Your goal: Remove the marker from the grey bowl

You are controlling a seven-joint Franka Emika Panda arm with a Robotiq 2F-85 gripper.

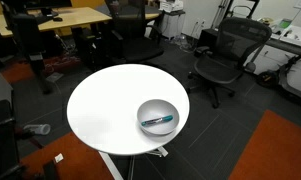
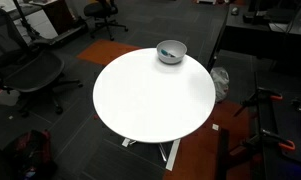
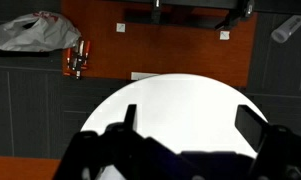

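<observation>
The grey bowl sits on the white round table, close to its edge; it also shows in an exterior view at the table's far rim. The teal-blue marker lies inside the bowl, roughly level; in an exterior view it is only a faint streak. My gripper shows in the wrist view. Its two dark fingers are spread wide and empty, high above bare white tabletop. The bowl and marker are out of the wrist view. The arm is at the upper left of an exterior view.
Black office chairs stand around the table. Wooden desks are behind it. A white plastic bag and an orange-brown floor panel lie beyond the table's edge. The table's white base shows below the top.
</observation>
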